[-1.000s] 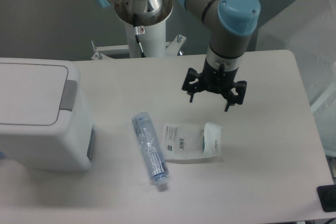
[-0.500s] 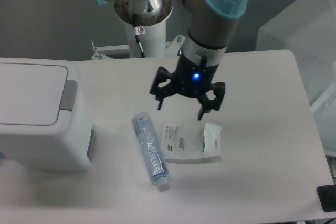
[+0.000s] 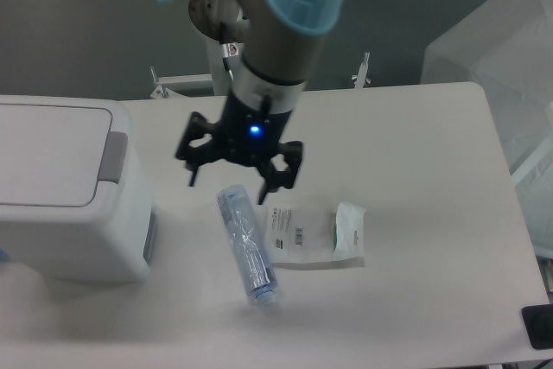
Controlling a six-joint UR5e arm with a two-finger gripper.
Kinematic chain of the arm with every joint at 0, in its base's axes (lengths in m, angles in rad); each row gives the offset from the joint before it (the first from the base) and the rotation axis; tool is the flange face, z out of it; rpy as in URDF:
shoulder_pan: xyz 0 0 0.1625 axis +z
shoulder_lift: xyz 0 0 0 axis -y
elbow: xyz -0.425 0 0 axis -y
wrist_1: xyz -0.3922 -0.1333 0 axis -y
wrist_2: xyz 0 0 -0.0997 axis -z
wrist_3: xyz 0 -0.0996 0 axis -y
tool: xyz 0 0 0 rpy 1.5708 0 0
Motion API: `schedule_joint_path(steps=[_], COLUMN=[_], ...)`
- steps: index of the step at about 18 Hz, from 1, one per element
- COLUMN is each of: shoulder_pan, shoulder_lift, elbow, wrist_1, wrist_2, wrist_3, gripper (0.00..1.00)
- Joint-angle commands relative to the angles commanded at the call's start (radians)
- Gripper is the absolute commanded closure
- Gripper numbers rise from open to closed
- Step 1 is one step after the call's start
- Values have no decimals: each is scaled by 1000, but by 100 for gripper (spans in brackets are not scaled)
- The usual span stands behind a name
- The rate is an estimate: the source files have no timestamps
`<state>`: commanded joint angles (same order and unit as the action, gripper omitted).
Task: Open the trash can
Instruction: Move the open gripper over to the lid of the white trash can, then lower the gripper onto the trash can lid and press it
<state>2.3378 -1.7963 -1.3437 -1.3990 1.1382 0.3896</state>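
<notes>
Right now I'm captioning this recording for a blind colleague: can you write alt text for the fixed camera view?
A robot arm's open hand hangs above a white table, right of a closed white trash can with a grey push-button. Below the hand lie a clear plastic bottle and a sealed white packet.

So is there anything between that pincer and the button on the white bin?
Nothing visible. The pincer hangs open above the table, right of the bin, and only bare tabletop lies between it and the grey button. The bottle and packet lie nearer the camera, off that path.
</notes>
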Motion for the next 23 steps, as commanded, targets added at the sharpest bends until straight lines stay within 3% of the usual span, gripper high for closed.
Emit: schedule_joint_path(steps=[3, 9, 23], shoulder_pan=[-32, -41, -61], shoulder_lift=[9, 60, 37], elbow=[-8, -94, -107], wrist_1=[0, 5, 9], wrist_2=[-2, 3, 5], wrist_3=[-3, -2, -6], gripper=[0, 0, 0])
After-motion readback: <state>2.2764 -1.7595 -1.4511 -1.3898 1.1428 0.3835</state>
